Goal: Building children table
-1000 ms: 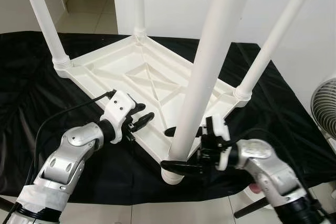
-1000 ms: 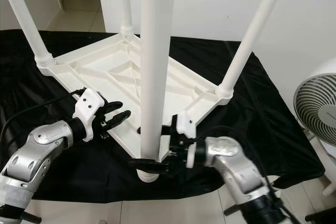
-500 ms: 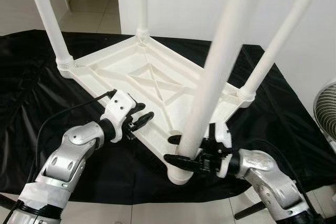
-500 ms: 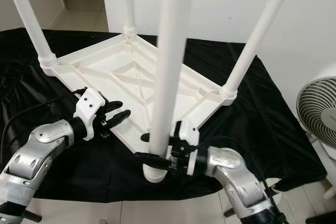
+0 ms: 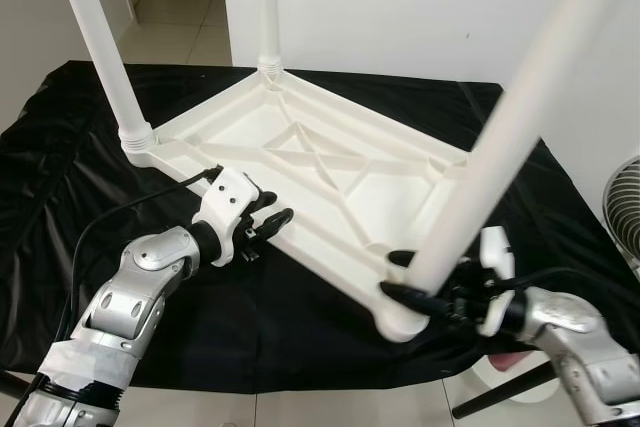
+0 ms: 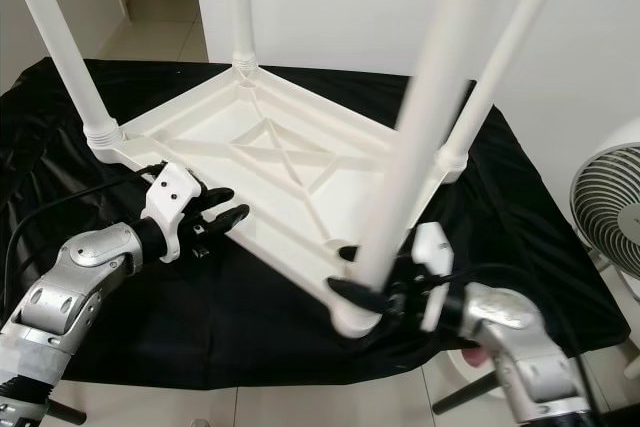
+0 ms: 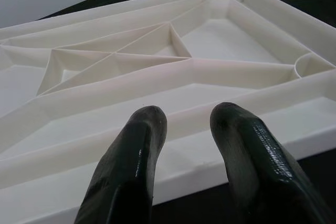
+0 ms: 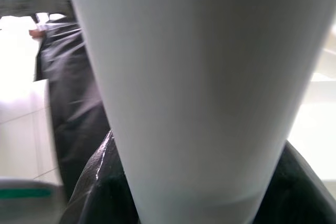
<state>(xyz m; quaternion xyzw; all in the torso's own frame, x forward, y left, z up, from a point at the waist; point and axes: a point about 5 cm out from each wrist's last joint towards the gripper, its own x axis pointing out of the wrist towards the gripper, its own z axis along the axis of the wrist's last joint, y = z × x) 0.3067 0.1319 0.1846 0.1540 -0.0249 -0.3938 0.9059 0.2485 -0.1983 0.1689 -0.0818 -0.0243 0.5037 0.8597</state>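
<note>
An upside-down white plastic table top (image 5: pixel 330 172) lies on a black cloth (image 5: pixel 60 147), with white legs standing up from its corners. My right gripper (image 5: pixel 405 282) is shut on the base of the nearest leg (image 5: pixel 500 167), which leans to the right; in the right wrist view that leg (image 8: pixel 199 77) sits between the black fingers (image 8: pixel 100 182). My left gripper (image 5: pixel 272 222) is open at the top's near-left edge. In the left wrist view its fingers (image 7: pixel 131 166) are spread just above the rim (image 7: pixel 210 156), holding nothing.
A white fan (image 6: pixel 610 207) stands at the right past the cloth's edge. Pale floor tiles (image 5: pixel 330 407) run along the front, and a white wall (image 5: pixel 400 7) rises behind. A dark rod (image 5: pixel 490 397) slants under my right arm.
The table top has swung right on the cloth, its near corner carried along by my right gripper. The held leg leans further right. My left gripper stays at the edge.
</note>
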